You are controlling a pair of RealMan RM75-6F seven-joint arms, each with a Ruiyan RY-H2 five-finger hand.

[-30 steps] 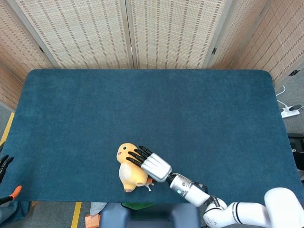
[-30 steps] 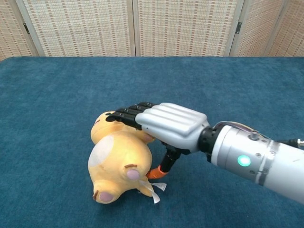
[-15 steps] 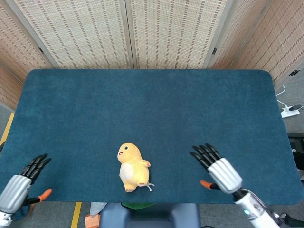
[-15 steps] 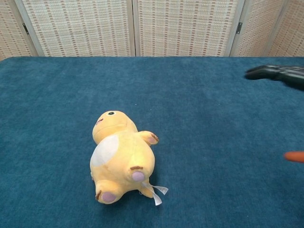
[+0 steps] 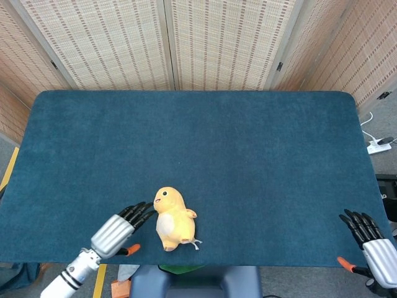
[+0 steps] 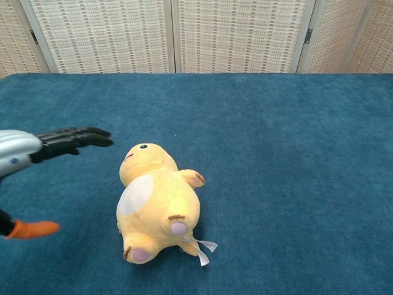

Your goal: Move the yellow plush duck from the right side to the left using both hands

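Black fingers spread, the empty left hand [image 5: 118,228] reaches flat toward the duck [image 5: 172,218] just beyond its fingertips; right hand [image 5: 372,243] splayed, empty, far off.

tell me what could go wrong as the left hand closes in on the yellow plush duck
The yellow plush duck lies on its back near the front edge of the blue felt table, so a sideways shove could roll it off. The left hand, fingers open and extended, is beside the head, not the body; it may push rather than grip. The right hand is too far away to help.
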